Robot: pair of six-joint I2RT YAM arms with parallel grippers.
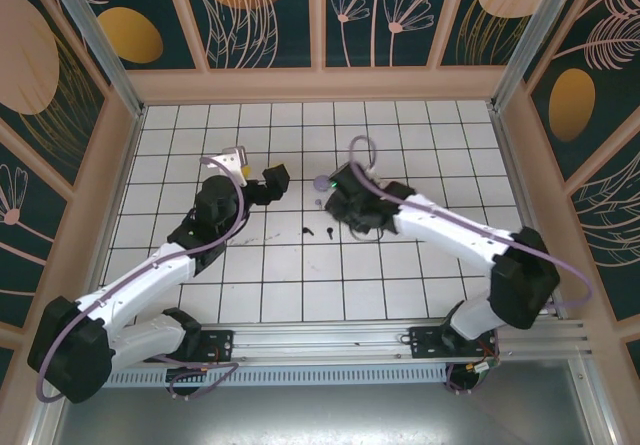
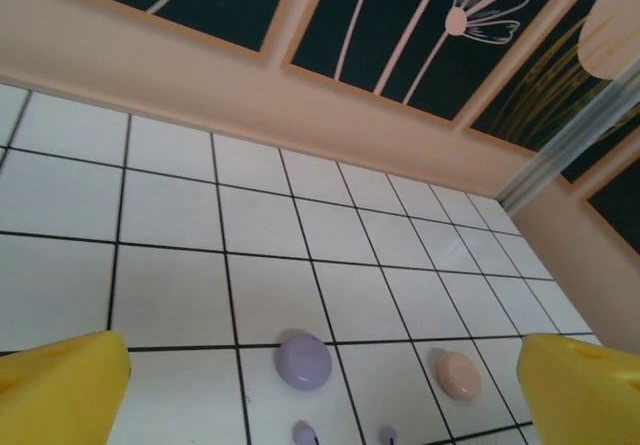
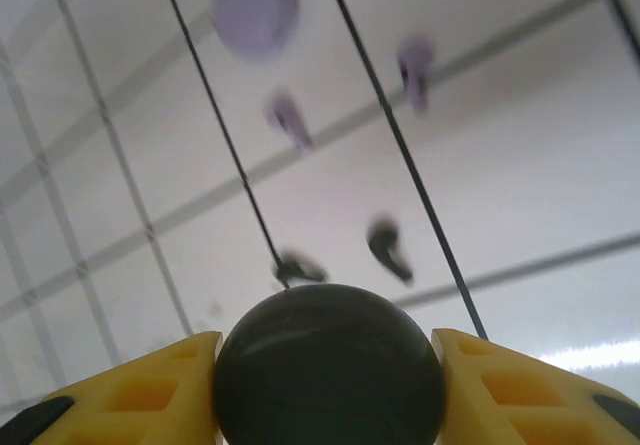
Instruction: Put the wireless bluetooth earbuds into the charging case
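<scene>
Right gripper (image 3: 328, 360) clamped on black case (image 3: 328, 395), bottom centre; black earbuds (image 3: 388, 247) on tiles mid-frame, blurred lilac earbuds (image 3: 288, 117) seemingly above them; left gripper (image 2: 320, 385) spread wide, empty

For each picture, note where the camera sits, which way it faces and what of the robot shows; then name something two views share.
Top external: high behind the robot, looking down on the table; left arm and right arm show.
Left wrist: on the left arm, facing across the table to the patterned wall; left fingers wide open, bottom corners.
Right wrist: on the right arm, low, facing down at the table; right fingers clasp a black case.
Shared: both wrist views catch the lilac case.
</scene>
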